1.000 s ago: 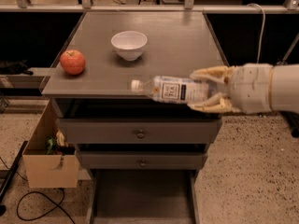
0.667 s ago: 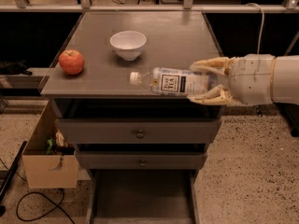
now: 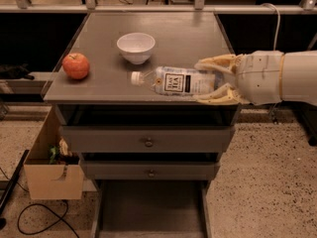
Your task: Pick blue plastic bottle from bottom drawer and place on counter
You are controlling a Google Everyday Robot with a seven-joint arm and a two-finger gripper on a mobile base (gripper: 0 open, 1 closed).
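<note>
The blue plastic bottle (image 3: 173,81) lies on its side over the front right part of the counter (image 3: 173,31), white cap pointing left. My gripper (image 3: 201,82) reaches in from the right and is shut on the bottle's base end, with one pale finger (image 3: 218,62) behind it and one in front. Whether the bottle rests on the counter or hangs just above it I cannot tell. The bottom drawer (image 3: 148,207) stands pulled open at the foot of the cabinet, its dark floor bare.
A white bowl (image 3: 135,47) sits at the counter's middle, just behind the bottle's cap. A red apple (image 3: 76,66) is at the front left. Two knobbed drawers are shut. A cardboard box (image 3: 52,170) and cables lie on the floor at left.
My gripper has carried the bottle left and farther back, from the counter's front right corner to over its surface. Bowl and apple have not moved.
</note>
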